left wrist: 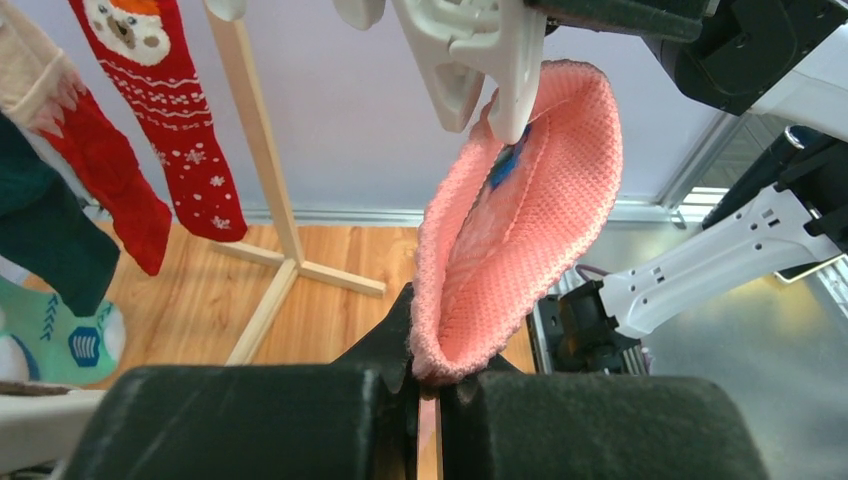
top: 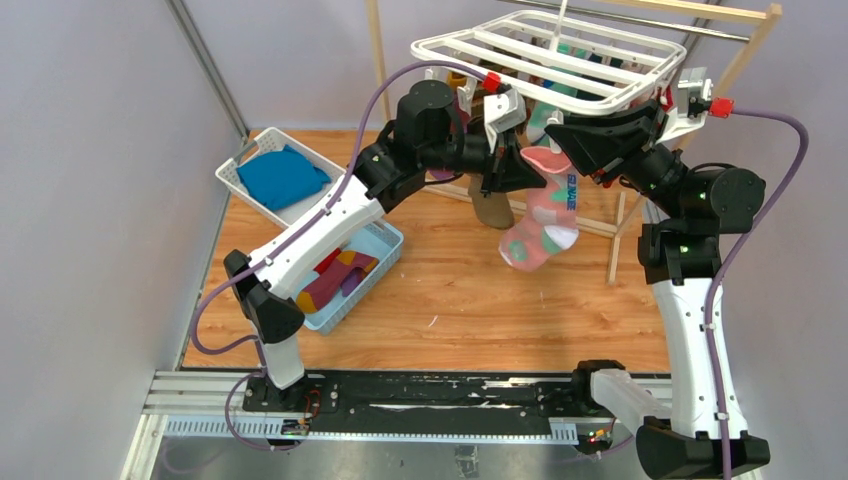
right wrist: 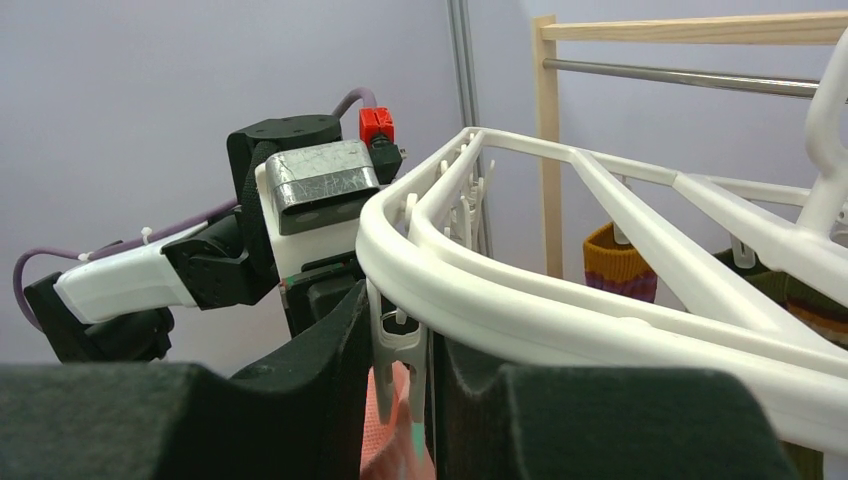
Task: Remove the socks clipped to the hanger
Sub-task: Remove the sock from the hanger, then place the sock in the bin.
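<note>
We see the hanger (right wrist: pixel 600 290) in smooth, glossy white plastic, and its clip (left wrist: pixel 490 60) looks the same. Below the hanger, the pink sock (left wrist: pixel 530 230) is soft, ribbed knit cloth. Behind the hanger, a dull-sheened metal rod (right wrist: pixel 680 75) sits in a pale, matt wooden rack (right wrist: pixel 545 150).

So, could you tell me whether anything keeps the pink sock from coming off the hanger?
Only the white clip biting the sock's cuff at the hanger rim. The right gripper clamps that clip; the left gripper pinches the cuff below. Nothing else visible blocks it.
</note>
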Available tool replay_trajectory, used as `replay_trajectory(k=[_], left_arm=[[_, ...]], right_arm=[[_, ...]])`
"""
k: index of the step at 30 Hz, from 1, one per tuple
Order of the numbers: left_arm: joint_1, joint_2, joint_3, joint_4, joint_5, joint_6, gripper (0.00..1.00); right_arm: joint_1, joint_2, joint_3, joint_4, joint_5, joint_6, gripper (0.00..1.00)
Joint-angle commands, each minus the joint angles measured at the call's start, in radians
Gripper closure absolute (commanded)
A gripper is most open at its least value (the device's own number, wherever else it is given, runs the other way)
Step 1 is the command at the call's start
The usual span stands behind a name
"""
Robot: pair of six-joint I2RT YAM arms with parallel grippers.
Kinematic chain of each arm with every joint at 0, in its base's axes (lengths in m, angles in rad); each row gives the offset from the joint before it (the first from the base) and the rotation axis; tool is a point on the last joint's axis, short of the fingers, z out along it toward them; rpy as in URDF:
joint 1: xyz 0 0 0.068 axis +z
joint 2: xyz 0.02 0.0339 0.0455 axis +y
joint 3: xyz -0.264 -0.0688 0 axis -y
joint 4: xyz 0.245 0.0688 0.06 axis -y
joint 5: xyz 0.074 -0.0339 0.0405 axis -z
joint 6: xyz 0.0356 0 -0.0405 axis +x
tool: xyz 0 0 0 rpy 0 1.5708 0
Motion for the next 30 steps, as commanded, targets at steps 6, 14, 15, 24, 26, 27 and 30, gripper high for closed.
replay_trajectory(k=[6,14,15,24,26,27,30], left_arm=[[0.006,-0.039,-0.040,0.008,0.006,0.002,1.00],[0.057,-0.179,-0.269,0.018,-0.032,0.039,1.00],[0.077,-0.204,-0.293,0.016,-0.030,0.033,1.00],[0.311,-0.462,-0.388,-0.164,-0.116,0.106,1.00],[0.372,-0.503,-0.367,-0.242,-0.121,0.123,1.00],[0.400,-0.516,-0.347,-0.296,-0.135,0.140,1.00],[0.440,-0.521,-0.252,-0.554,-0.274,0.254,1.00]], right_arm=[[0.001,-0.011,-0.003,-0.023,0.021,-0.034,0.94],[-0.005,-0.029,-0.003,-0.098,0.013,-0.070,0.79],[-0.006,-0.032,0.002,-0.121,0.011,-0.084,0.72],[-0.004,-0.050,0.023,-0.305,-0.068,-0.198,0.26],[-0.004,-0.057,0.029,-0.357,-0.105,-0.234,0.23],[-0.004,-0.061,0.035,-0.395,-0.121,-0.258,0.22],[-0.004,-0.076,0.034,-0.535,-0.161,-0.339,0.22]])
